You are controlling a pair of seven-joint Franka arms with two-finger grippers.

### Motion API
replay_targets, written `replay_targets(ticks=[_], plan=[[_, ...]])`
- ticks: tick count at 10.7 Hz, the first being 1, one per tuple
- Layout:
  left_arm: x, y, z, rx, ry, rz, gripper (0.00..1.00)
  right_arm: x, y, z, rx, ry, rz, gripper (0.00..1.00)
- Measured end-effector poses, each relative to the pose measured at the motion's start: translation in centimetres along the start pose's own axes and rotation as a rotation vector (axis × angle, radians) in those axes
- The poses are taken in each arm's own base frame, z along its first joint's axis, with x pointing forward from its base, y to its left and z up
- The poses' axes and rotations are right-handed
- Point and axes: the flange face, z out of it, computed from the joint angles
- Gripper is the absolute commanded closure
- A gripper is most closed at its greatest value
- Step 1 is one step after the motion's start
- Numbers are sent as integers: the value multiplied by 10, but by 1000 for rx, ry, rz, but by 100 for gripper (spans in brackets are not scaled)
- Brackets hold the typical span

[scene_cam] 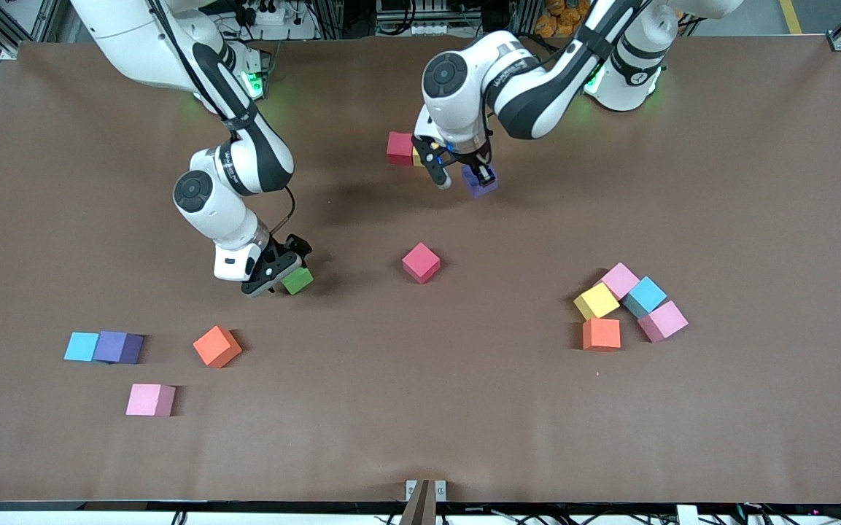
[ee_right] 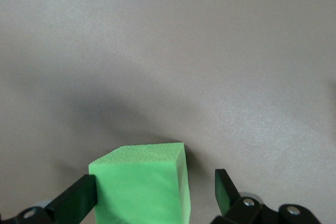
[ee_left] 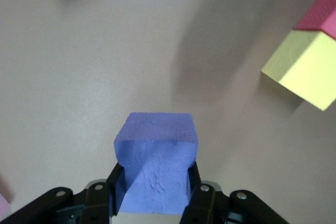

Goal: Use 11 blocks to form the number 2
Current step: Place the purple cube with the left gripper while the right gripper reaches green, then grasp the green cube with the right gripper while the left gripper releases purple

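Observation:
My left gripper (scene_cam: 465, 177) is shut on a purple block (scene_cam: 480, 181), held well above the table beside a red block (scene_cam: 399, 147) and a yellow block (scene_cam: 418, 158) that touch each other. In the left wrist view the purple block (ee_left: 156, 163) fills the jaws of the left gripper (ee_left: 155, 195), with the yellow block (ee_left: 304, 69) and red block (ee_left: 321, 13) off to one side. My right gripper (scene_cam: 279, 273) stands open at the table around a green block (scene_cam: 297, 280). One finger is against the green block (ee_right: 139, 187) and the other stands apart. No number 2 shows.
A crimson block (scene_cam: 420, 262) lies mid-table. Toward the left arm's end sit two pink blocks (scene_cam: 619, 280), a yellow (scene_cam: 596, 301), a light blue (scene_cam: 645, 296) and an orange (scene_cam: 601, 334). Toward the right arm's end lie light blue (scene_cam: 82, 346), purple (scene_cam: 118, 347), orange (scene_cam: 216, 346) and pink (scene_cam: 150, 399).

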Motion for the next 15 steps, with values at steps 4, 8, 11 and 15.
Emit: replay_targets(ticks=[4, 8, 11, 15], plan=[[8, 41, 25, 59, 98, 173, 73, 2, 1, -1, 10, 3, 44, 0], [2, 70, 50, 68, 151, 262, 73, 8, 2, -4, 85, -20, 141, 0], [-3, 88, 62, 60, 161, 310, 73, 7, 3, -4, 102, -19, 171, 0], [-6, 105, 66, 56, 156, 343, 73, 6, 4, -3, 105, -15, 106, 0]])
